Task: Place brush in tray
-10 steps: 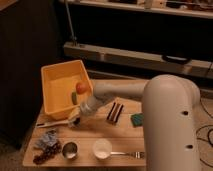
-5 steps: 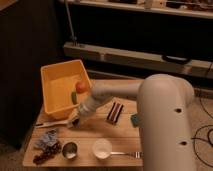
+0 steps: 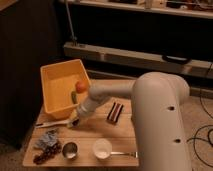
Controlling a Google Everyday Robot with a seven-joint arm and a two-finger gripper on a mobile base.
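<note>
The tray (image 3: 48, 100) is a deep yellow-orange bin at the back left of the small wooden table. The brush (image 3: 50, 123) lies flat on the table just in front of the tray, its white handle pointing left. My gripper (image 3: 75, 121) is low over the table at the brush's right end, which it covers. The arm reaches down to it from the right, passing the tray's right front corner.
A dark red-striped block (image 3: 115, 112) lies right of the gripper. Along the front edge are a crumpled packet (image 3: 47, 140), a dark cluster (image 3: 44, 156), a metal cup (image 3: 70, 150), a white cup (image 3: 102, 148) and a fork (image 3: 123, 154). An orange ball (image 3: 81, 86) shows by the tray's right rim.
The arm has shifted a little left and lower, toward the brush's right end. The arm's bulk now covers more of the table's right side. The brush lies where it did.
</note>
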